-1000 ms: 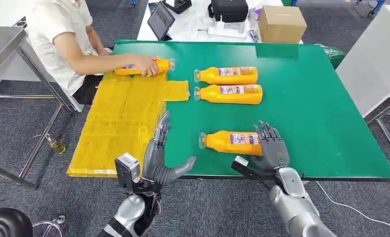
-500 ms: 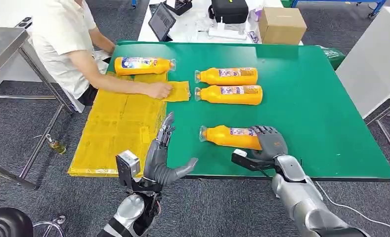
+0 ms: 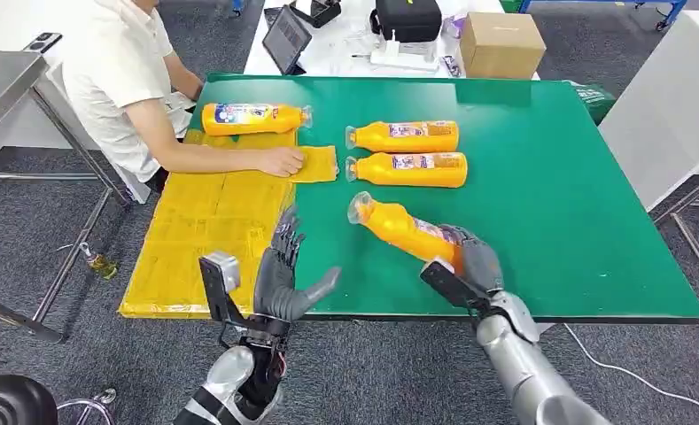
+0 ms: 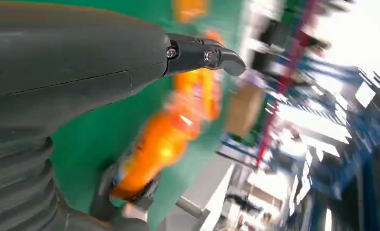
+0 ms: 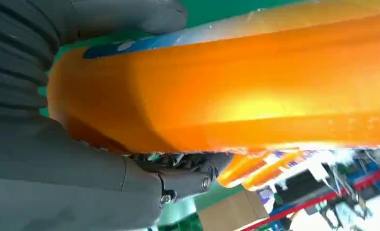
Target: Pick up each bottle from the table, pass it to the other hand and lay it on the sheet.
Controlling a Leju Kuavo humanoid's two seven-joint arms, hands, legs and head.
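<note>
Green matte tabletop [image 3: 549, 204] in a busy lab, grey carpet around it. Orange plastic bottle with a clear cap and blue-white label [image 3: 400, 227] is off the table near the front edge, tilted, cap end up and toward the robot's left, base end clamped in the right hand [image 3: 469, 261]; the right wrist view shows the thumb and dark fingers [image 5: 192, 178] wrapped round the bottle's base. Judgement: full-looking rigid plastic, probably some weight, smooth and glossy so it could slip or rotate in a base-only hold; the label band at mid-body looks like the better place for the receiving hand, leaving the neck free. Left hand [image 3: 283, 279] hovers at the front table edge, fingers spread, thumb out, holding nothing, well apart from the bottle. Two more orange bottles [image 3: 405, 135] [image 3: 409, 168] lie side by side further back, caps toward the yellow sheet [image 3: 213, 230], which covers the table's left side and overhangs its edge. A fourth orange bottle [image 3: 252, 118] already lies at the sheet's far end. Person in a white shirt [image 3: 124, 71] sits at the left, one hand [image 3: 283, 161] resting on the sheet's far part, so the near half of the sheet is the open spot. Room between the two robot hands looks free for the pass.
</note>
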